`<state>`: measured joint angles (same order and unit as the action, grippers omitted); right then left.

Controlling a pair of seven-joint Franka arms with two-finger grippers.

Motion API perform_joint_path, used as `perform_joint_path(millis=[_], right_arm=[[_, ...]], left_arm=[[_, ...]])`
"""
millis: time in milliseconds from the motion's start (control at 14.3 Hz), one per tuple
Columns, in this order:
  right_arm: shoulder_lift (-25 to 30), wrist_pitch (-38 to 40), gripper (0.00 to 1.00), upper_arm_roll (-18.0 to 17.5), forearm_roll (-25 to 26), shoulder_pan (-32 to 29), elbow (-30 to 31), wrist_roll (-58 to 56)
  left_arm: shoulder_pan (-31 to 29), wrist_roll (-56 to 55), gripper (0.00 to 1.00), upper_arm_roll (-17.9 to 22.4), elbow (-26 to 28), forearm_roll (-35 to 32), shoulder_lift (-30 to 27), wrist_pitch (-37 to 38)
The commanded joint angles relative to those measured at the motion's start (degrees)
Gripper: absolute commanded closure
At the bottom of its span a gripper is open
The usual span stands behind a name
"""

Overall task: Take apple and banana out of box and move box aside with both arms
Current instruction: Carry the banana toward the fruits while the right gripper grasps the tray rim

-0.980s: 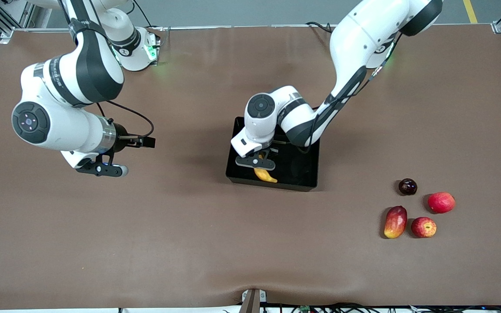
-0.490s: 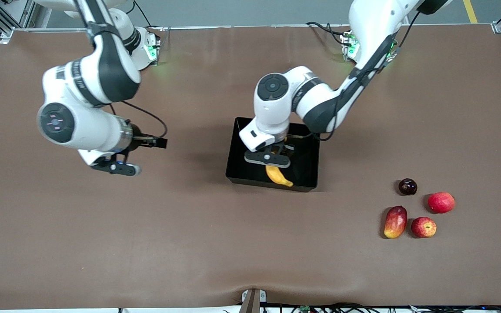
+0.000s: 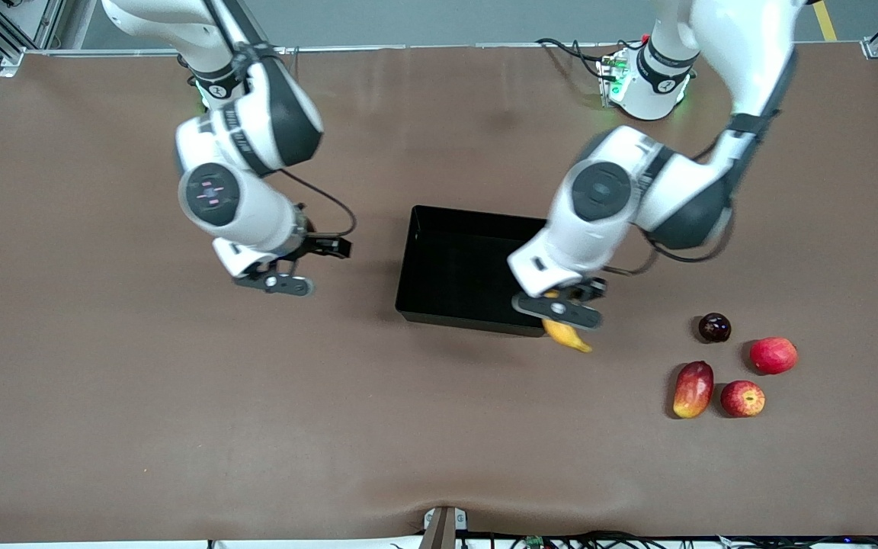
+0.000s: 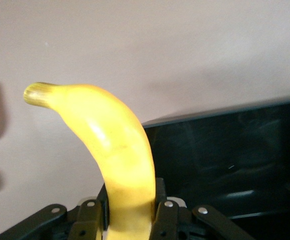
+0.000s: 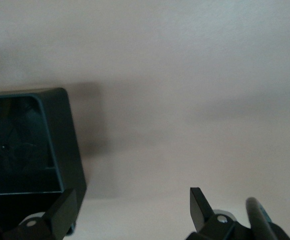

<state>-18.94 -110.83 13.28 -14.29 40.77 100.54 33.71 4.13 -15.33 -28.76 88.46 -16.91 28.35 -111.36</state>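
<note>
The brown cloth-covered table (image 3: 180, 427) carries the glossy black rectangular plastic box (image 3: 450, 267), which now lies empty near its middle. A second ago the long curved yellow banana (image 3: 567, 335) hung inside the box; the left gripper (image 3: 559, 309), its fingers (image 4: 164, 220) pinched on the banana's lower part, has since carried it out, and it now hangs over the box's corner toward the left arm's end. The right gripper (image 3: 271, 283), jaws spread and empty, has swung in toward the box's other end and hovers beside it. The small round red apple with yellow streaks (image 3: 742, 398) already sits well away from the box, among other fruit. Once the banana is set down, probably only shifting the box remains.
</note>
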Motion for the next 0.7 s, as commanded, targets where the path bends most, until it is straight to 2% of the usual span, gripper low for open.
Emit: perform_joint_path(millis=[0,210,350,630], right_arm=[[-3.6,-6.0,0.0,0.6,-0.6,5.3,0.1,6.7],[-7.9,-12.6,0.0,0.6,-0.6,8.2,-0.3,9.3],[-9.9,-14.2,0.0,0.7,-0.6,9.3,-0.3,9.5],[-12.4,-18.4,0.0,0.7,-0.5,10.8,-0.5,11.8]], left_arm=[[-5.3,13.7,1.0,-1.0,3.2,1.2,-1.2,0.6],[-9.3,24.4,1.0,-0.9,5.0,0.8,-0.8,0.4],[-10.7,27.1,1.0,-0.8,6.4,0.1,-0.3,-0.3],[-13.6,30.6,1.0,-0.9,9.0,-5.8,1.4,-3.9]])
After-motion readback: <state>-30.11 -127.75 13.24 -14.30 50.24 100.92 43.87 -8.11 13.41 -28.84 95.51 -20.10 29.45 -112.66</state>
